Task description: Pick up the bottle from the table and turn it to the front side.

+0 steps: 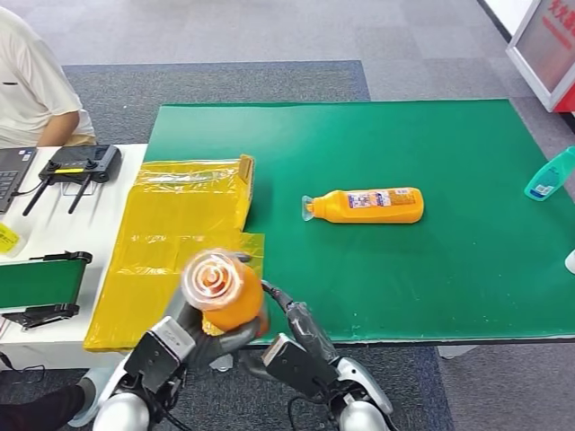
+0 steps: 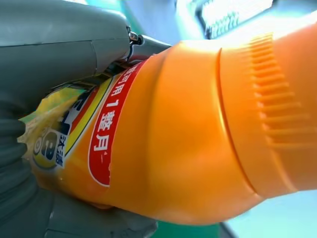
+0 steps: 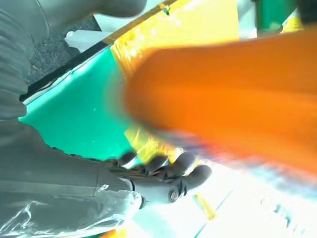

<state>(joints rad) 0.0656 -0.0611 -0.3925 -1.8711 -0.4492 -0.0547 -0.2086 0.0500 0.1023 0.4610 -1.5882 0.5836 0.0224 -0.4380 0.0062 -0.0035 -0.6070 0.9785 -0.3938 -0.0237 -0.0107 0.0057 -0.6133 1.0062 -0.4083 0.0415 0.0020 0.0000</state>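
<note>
At the near desk [image 1: 474,296] edge the left robot hand [image 1: 203,337] clasps the slick, rigid orange bottle [image 1: 224,292] round its labelled belly, probably the steadiest hold, while the right robot hand [image 1: 298,337] rests loose-fingered beside it.

Glossy plastic bottle [image 2: 179,139]; matt green mat [image 1: 420,269].

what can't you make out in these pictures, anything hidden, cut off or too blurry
- Held bottle: head view blurs its cap; its label's other end is behind the left hand in the left wrist view.
- Right hand: right wrist view is smeared; contact with that bottle unclear.
- Blue bottle: cut by the head view's edge.
</note>
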